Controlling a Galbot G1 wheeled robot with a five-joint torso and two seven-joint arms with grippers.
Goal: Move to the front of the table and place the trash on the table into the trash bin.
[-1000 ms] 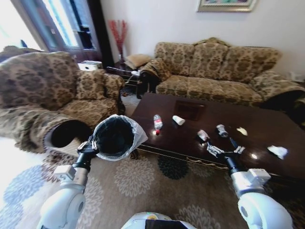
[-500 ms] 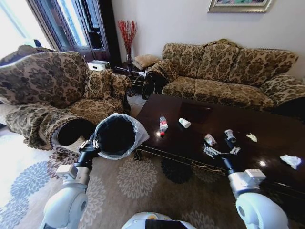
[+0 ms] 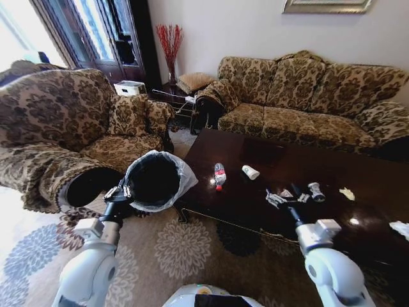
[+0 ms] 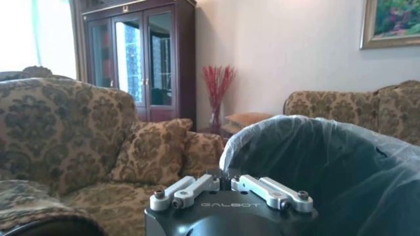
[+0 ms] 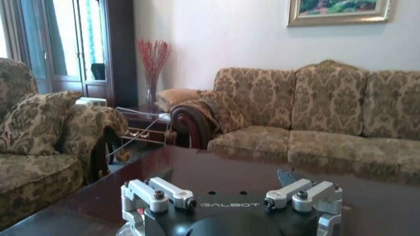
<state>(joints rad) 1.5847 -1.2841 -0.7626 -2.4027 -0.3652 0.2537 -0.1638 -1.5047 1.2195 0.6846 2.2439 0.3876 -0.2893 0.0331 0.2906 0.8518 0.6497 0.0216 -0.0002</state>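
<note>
Nearest the robot, the left hand is clenched on the rim of the small round black trash bin lined with a translucent white plastic bag, holding it up off the patterned carpet just beside the near left corner of the surface; in the left wrist view the bag's folded edge rises right behind the closed fingers. The right hand hangs released, its fingers spread wide, over the near part of the large low glossy dark brown wooden surface, close to a small crumpled white scrap and a small clear cup lying on its side. A little farther in lie a small red-capped bottle and a tipped white paper cup, with another pale scrap and a crumpled white tissue toward the right. Behind stand the floral sofa and armchair. The robot looks to be in front of the surface, so the step in hand is likely the first pick-up; the next move calls for lowering the open right hand onto the red-capped bottle and closing gently, then carrying it over to the bin.
</note>
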